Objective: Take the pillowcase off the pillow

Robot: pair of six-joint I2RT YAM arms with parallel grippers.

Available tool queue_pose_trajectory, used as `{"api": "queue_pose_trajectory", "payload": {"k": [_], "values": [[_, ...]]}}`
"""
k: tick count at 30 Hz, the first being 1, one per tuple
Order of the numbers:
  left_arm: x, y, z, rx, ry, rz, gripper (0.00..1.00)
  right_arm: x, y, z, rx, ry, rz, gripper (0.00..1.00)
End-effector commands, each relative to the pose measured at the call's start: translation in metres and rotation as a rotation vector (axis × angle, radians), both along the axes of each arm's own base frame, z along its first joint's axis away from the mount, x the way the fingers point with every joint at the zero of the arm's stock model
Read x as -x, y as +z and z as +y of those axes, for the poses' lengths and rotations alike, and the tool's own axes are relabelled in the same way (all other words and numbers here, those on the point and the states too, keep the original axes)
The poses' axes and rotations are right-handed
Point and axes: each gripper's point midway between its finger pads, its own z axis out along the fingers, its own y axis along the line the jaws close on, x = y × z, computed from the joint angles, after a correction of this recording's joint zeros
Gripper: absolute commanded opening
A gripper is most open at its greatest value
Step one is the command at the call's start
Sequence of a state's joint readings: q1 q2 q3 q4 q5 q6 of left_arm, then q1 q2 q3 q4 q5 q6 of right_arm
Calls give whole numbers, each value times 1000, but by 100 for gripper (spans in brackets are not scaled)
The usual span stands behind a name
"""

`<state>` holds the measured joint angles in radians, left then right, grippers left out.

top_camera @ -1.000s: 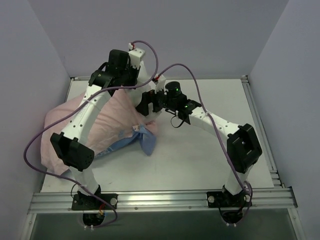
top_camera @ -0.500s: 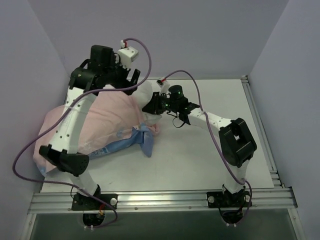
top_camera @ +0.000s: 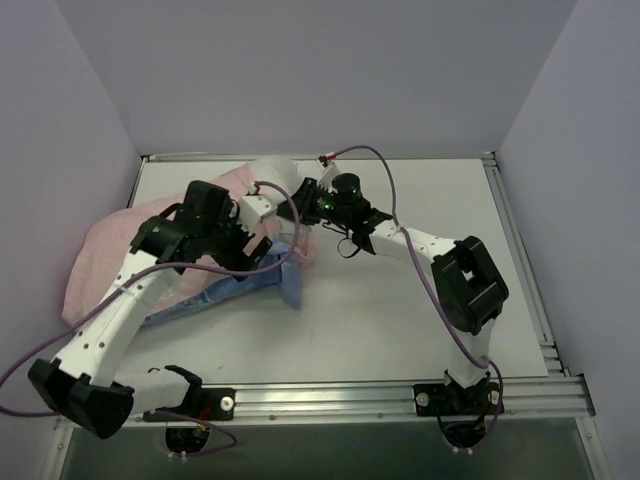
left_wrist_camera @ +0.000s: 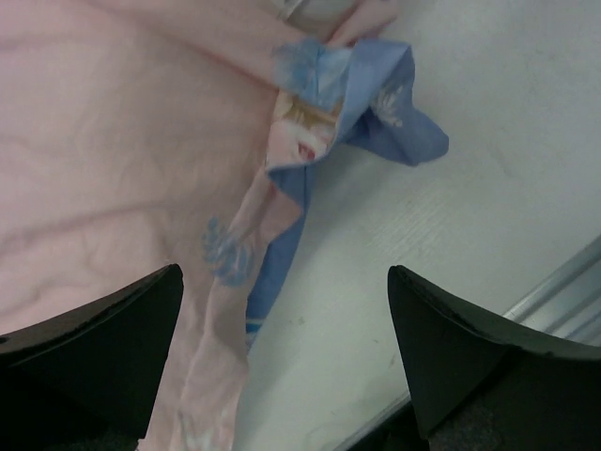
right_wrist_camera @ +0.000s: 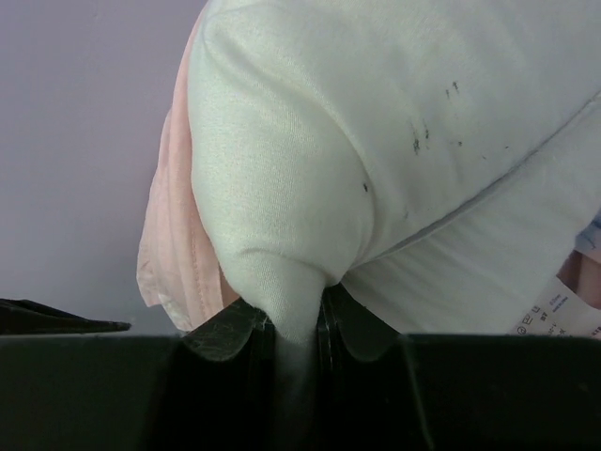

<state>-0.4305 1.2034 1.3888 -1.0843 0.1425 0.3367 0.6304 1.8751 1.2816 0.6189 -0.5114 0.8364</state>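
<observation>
I have the right gripper [right_wrist_camera: 296, 331] clamped tight on a corner of the pillow [right_wrist_camera: 376, 141]. Its fingers [right_wrist_camera: 230, 336] squeeze the white cloth to a thin point between them. From above, that gripper [top_camera: 306, 203] sits near the middle of the table [top_camera: 430, 300], and the white pillow [top_camera: 272, 174] pokes out of its cover toward 12 o'clock. The pillowcase [top_camera: 115, 250] lies mostly pink side out at the table's 9 o'clock, with its blue printed edge bunched at 6 o'clock from the right gripper. My left gripper [left_wrist_camera: 285, 282] is spread wide with nothing in it. It hangs over the pillowcase [left_wrist_camera: 113, 141] where the pink meets the blue hem, and bare table shows on its 3 o'clock side.
</observation>
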Motion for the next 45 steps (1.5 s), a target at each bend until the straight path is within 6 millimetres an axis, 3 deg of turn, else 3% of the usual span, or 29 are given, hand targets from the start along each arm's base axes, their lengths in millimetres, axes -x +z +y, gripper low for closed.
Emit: {"api": "queue_pose_trajectory", "payload": {"k": [1, 3, 4, 6, 7, 9, 10, 12, 16, 17, 18, 19, 20, 21, 22, 23, 24, 26, 27, 30, 33, 34, 35, 37, 38, 40, 41, 43, 45], "values": [[-42, -2, -42, -18, -41, -157, 100, 2, 44, 19, -136, 3, -53, 0], [-49, -21, -62, -63, -66, -153, 88, 0, 46, 19, -124, -5, -54, 0], [-60, -26, -66, -76, -47, -182, 76, -1, 48, 18, -118, -10, -59, 0], [-72, -40, -68, -104, -21, -187, 65, -2, 49, 15, -105, -26, -63, 0], [-79, -42, -67, -118, -1, -198, 46, -2, 50, 14, -104, -29, -64, 0], [-88, -50, -54, -169, 48, -198, 23, -3, 50, 12, -98, -30, -58, 0], [-91, -52, -47, -168, 77, -189, 4, -6, 49, 9, -92, -35, -63, 0], [-90, -52, -39, -174, 84, -190, 2, -10, 47, 3, -88, -38, -59, 0], [-83, -52, 3, -221, 141, -195, 2, -34, 53, -54, -121, -122, -80, 0], [-81, -50, 30, -229, 194, -193, 2, -50, 31, -91, -69, -202, -46, 0], [-77, -51, 43, -244, 208, -186, 2, -51, 42, -113, -62, -239, -72, 0], [-74, -52, 60, -275, 214, -193, 2, -53, 39, -133, -47, -268, -72, 0], [-69, -56, 90, -298, 279, -188, 2, -61, 21, -174, -21, -342, -37, 0], [-67, -57, 106, -315, 307, -190, 2, -58, 29, -193, -21, -370, -55, 0], [-65, -58, 120, -337, 313, -191, 2, -56, 24, -210, -7, -391, -45, 0], [-62, -55, 132, -336, 340, -198, 2, -60, 13, -241, 28, -448, -28, 0], [-58, -58, 154, -344, 396, -183, 2, -52, 7, -255, 41, -471, -14, 0], [-56, -52, 166, -326, 420, -189, 2, -46, 0, -279, 45, -499, 3, 0], [-55, -47, 183, -328, 470, -197, 2, -43, -3, -306, 51, -555, 6, 0], [-65, -42, 202, -365, 504, -239, 2, -33, 4, -346, 80, -629, -7, 0], [-70, -55, 238, -389, 574, -212, 2, -24, 11, -353, 129, -647, -24, 0], [-70, -56, 242, -382, 581, -198, 2, -21, 11, -347, 128, -630, -27, 0], [-72, -60, 226, -314, 510, -179, 2, -17, 10, -339, 136, -611, -25, 0], [-57, -62, 182, -162, 378, -93, 3, -11, 16, -316, 188, -565, -60, 0], [-58, -42, 149, -29, 272, -117, 42, -7, 13, -311, 208, -555, -45, 0], [-41, -28, 121, 75, 213, -59, 86, -7, 22, -310, 198, -562, -54, 0], [-44, 0, 113, 111, 180, -98, 94, -7, 26, -310, 195, -562, -59, 0], [-23, 14, 101, 165, 132, -27, 94, -8, 31, -315, 215, -591, -67, 0], [-8, 27, 114, 139, 166, 28, 94, -6, 40, -310, 221, -577, -80, 0]]}}
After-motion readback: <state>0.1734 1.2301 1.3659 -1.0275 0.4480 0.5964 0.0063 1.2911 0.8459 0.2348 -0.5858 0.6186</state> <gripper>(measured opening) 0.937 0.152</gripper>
